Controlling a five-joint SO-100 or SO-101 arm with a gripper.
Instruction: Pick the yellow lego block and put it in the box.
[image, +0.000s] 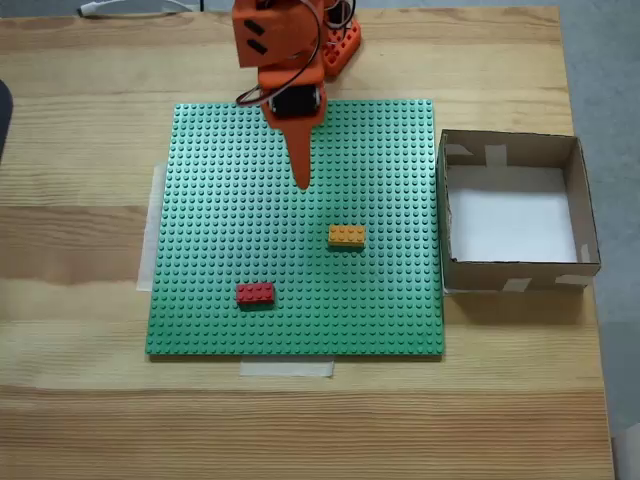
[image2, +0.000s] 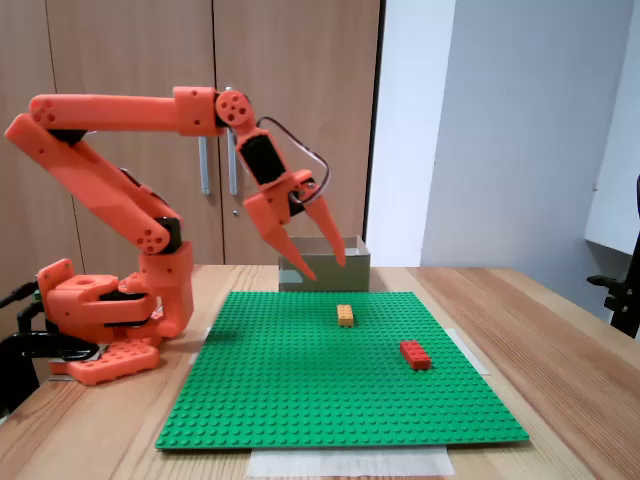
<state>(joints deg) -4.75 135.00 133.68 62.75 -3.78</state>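
The yellow lego block (image: 346, 236) (image2: 345, 315) lies flat on the green studded baseplate (image: 220, 200) (image2: 300, 400), right of its middle in the fixed view from above. My orange gripper (image: 302, 176) (image2: 326, 268) hangs above the plate, pointing down, behind and to the left of the block in that view. Its fingers are spread open with nothing between them. The box (image: 515, 270) (image2: 358, 275), brown cardboard with a white floor, stands empty just off the plate's right edge in the fixed view from above.
A red brick (image: 255, 293) (image2: 414, 354) lies on the plate nearer the front. The arm's base (image: 340, 45) (image2: 100, 320) sits on the wooden table behind the plate. Pale tape (image: 286, 369) holds the plate's edges. Cupboard doors stand behind the table.
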